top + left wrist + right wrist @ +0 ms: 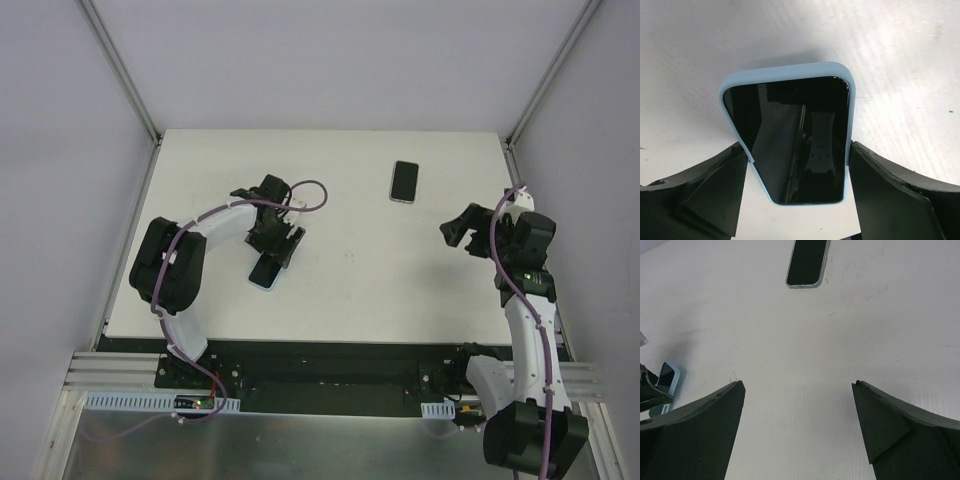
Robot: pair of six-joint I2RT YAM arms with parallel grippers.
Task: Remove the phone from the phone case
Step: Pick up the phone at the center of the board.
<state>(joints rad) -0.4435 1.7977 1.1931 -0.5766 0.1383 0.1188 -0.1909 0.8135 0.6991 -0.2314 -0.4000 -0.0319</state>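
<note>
Two fingers (715, 185) of the left hand (799, 150) press the long sides of the blue phone case (785, 71), so this hand holds it. The phone (790, 130) sits inside, screen up (dark and shiny). Its long way runs from 12 to 6 o'clock in the left wrist view. The right hand (799, 385) is wide with nothing in it, well apart at 3 o'clock across the worktop (380, 290), so I think it must reach toward 9 o'clock.
</note>
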